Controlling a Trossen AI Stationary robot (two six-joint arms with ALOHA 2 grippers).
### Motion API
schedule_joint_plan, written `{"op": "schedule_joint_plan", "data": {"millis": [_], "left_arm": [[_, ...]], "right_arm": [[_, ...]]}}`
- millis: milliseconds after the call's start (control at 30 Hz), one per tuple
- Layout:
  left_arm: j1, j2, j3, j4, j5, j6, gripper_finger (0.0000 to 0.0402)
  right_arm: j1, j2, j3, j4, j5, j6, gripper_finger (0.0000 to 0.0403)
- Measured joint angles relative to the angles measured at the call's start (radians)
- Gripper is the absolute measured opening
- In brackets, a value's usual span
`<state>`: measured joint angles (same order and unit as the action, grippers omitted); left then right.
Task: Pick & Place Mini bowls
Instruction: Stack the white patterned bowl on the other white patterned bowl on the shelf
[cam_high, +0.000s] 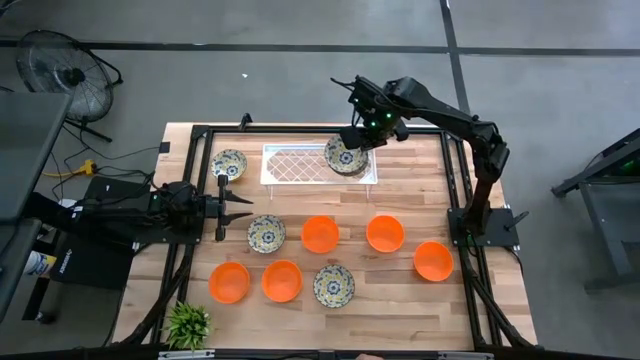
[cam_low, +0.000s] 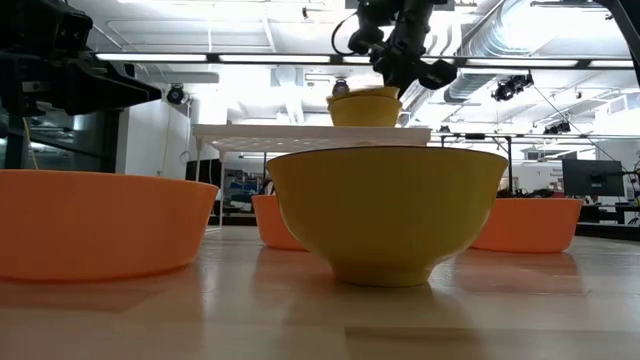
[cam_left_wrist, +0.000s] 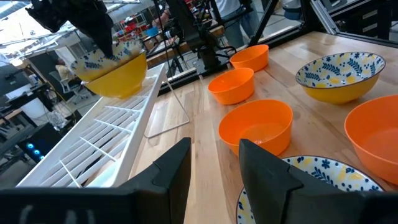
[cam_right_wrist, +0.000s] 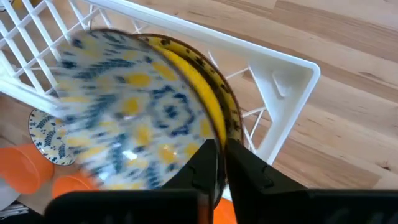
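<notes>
Low view, nearest the camera: a patterned bowl (cam_low: 388, 212) with a yellow outside stands on the bench (cam_low: 320, 320), with orange bowls (cam_low: 95, 222) to either side and behind. Farther off, on the white lattice tray (cam_low: 312, 133), a second patterned bowl (cam_low: 365, 106) is pinched at its rim by the right end effector (cam_low: 400, 62) — its fingers are seen narrow on the rim in the right wrist view, with another bowl nested beneath. From above, this stack sits at the right end of the tray (cam_high: 300, 165), just under the right end effector (cam_high: 352, 136).

The step in hand is judged to be the setting-down of that bowl. It would be done well if the bowl were seated level in the one below before the fingers are parted, and the end effector then lifted straight up so that the rim is not dragged or the stack tipped.

The left end effector (cam_high: 236, 207) waits well above the bench with its fingers apart and nothing held — just beside a patterned bowl (cam_high: 266, 233).

No brand, label or writing can be read on the bowls or tray.
</notes>
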<state>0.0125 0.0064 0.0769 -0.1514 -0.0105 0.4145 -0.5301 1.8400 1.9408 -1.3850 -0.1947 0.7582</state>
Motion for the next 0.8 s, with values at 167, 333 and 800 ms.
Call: {"op": "schedule_joint_plan", "data": {"millis": [167, 333, 800], "left_arm": [[0.0, 0.0, 0.0, 0.0, 0.0, 0.0, 0.0131], [0.0, 0.0, 0.0, 0.0, 0.0, 0.0, 0.0131], [0.0, 0.0, 0.0, 0.0, 0.0, 0.0, 0.0131]], "right_arm": [[0.0, 0.0, 0.0, 0.0, 0.0, 0.0, 0.0062], [0.0, 0.0, 0.001, 0.0, 0.0, 0.0, 0.0089], [0.0, -0.018, 0.001, -0.001, -0.007, 0.0, 0.0108]]}}
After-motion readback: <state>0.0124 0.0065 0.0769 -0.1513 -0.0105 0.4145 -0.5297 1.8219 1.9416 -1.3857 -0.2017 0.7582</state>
